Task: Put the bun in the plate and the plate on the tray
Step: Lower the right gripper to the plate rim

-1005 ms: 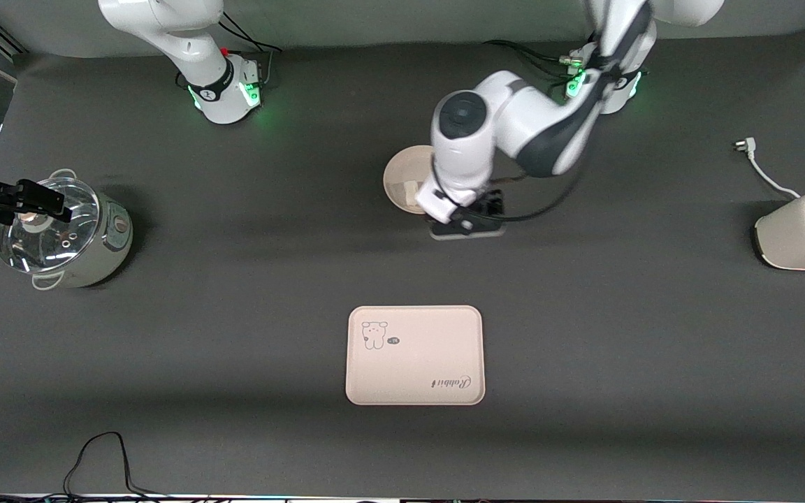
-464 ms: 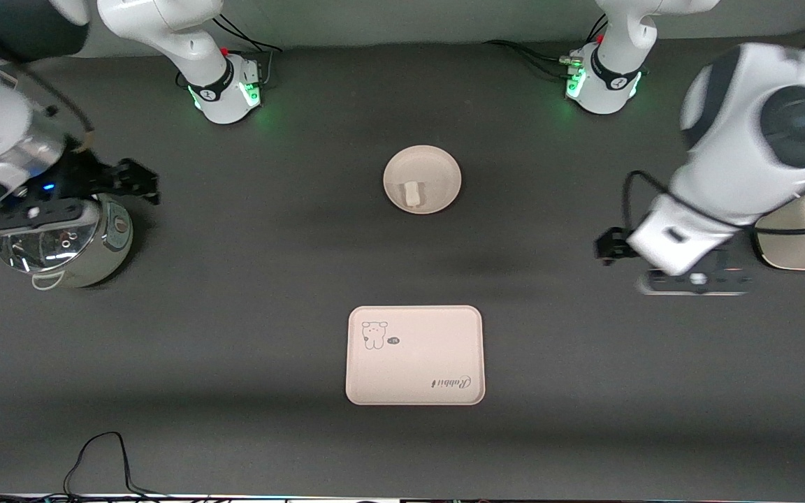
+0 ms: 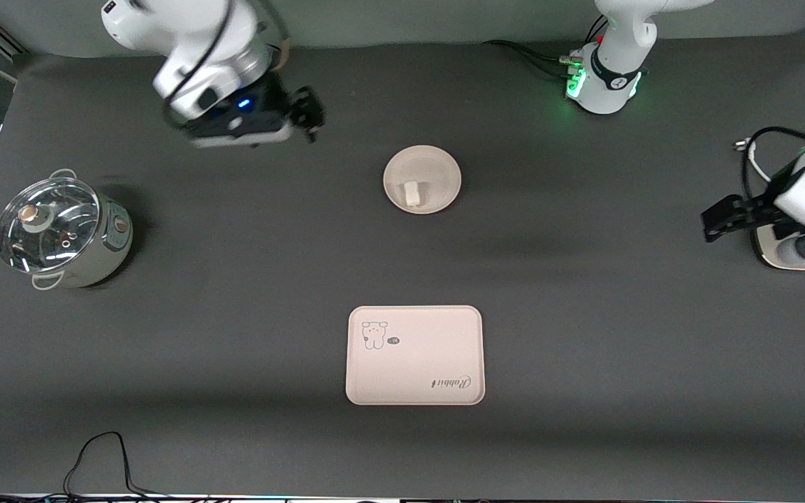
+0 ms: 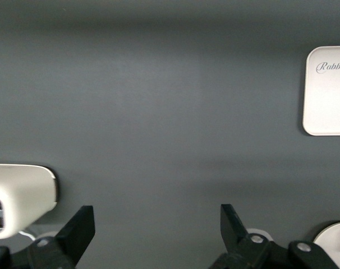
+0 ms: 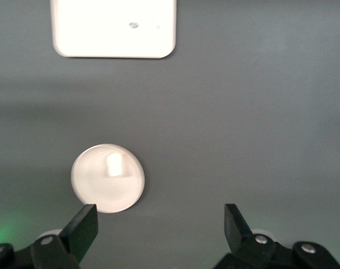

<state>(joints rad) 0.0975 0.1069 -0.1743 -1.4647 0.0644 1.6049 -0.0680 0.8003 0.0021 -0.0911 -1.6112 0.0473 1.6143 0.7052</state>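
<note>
A: Where do the task's things lie in the front view?

B: The bun rests in the plate, a round cream dish at about 12 o'clock from the table's middle. The tray, rectangular, with a bear drawing and "Rabbit" lettering, lies at 6 o'clock of the plate, nearer to the front camera and well apart from it. Nothing lies on the tray.

A: And the end effectors?

B: The right gripper hangs in the air at roughly 10 o'clock of the plate, over bare table near the right arm's base; its fingers stand wide apart and hold nothing. Its wrist view shows the plate with the bun, and the tray farther off. The left gripper is up at 3 o'clock of the plate, at the left arm's end of the table, just beside the toaster; its fingers are likewise spread and empty.

A: Other items?

B: A lidded pot stands toward the right arm's end, at 9 o'clock.
</note>
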